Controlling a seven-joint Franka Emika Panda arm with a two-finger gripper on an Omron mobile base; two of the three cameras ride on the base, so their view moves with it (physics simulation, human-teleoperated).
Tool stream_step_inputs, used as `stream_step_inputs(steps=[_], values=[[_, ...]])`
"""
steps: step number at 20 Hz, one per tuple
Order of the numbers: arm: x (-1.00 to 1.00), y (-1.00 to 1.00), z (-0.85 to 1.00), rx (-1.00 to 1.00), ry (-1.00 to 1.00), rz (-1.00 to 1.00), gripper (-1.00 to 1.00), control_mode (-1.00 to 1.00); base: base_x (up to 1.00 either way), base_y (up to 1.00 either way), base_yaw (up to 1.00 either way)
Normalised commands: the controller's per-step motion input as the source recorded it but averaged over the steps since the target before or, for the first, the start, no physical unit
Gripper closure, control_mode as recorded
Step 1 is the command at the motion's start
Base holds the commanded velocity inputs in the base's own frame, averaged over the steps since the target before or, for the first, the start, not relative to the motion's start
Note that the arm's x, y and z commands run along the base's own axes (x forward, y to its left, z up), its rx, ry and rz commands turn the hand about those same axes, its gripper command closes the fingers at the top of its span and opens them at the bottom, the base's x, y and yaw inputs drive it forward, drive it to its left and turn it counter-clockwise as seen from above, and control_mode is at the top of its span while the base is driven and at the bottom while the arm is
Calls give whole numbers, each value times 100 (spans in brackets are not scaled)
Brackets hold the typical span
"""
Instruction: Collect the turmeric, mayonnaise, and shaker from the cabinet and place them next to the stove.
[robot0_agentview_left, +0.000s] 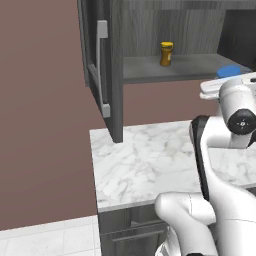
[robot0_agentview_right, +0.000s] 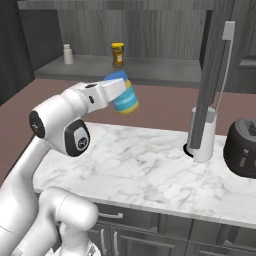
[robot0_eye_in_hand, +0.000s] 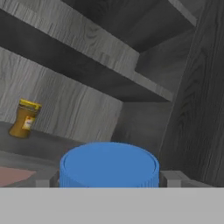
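Note:
My gripper (robot0_agentview_right: 118, 89) is shut on the mayonnaise (robot0_agentview_right: 127, 102), a squat jar with a blue lid and a yellowish band, held in the air just in front of the cabinet's lower shelf (robot0_agentview_right: 150, 70). In the hand view its blue lid (robot0_eye_in_hand: 109, 164) sits between the two fingertips. The turmeric (robot0_agentview_right: 118, 54), amber with a yellow lid, stands upright on the shelf behind it, also seen at turmeric (robot0_agentview_left: 166, 53) and turmeric (robot0_eye_in_hand: 25, 119). The small pale shaker (robot0_agentview_right: 68, 54) stands at the shelf's left end. The cabinet door (robot0_agentview_left: 102, 70) hangs open. The stove is out of view.
A white marble counter (robot0_agentview_right: 140, 165) runs below the cabinet. The other open cabinet door (robot0_agentview_right: 215, 75) with its pale bar handle juts out on the right above a white holder (robot0_agentview_right: 202, 145). A dark rounded appliance (robot0_agentview_right: 242, 147) sits at the counter's right end.

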Motion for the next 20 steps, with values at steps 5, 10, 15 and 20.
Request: stream_step_inputs(steps=[5, 10, 15, 20], values=[[-36, 1, -27, -3, 7, 0, 100, -100, 0, 0, 0], [-32, 6, 3, 0, 0, 0, 100, -100, 0, 0, 0], [-20, 13, 19, 0, 9, 0, 100, -100, 0, 0, 0], [-16, 18, 9, 0, 16, 0, 100, -100, 0, 0, 0]])
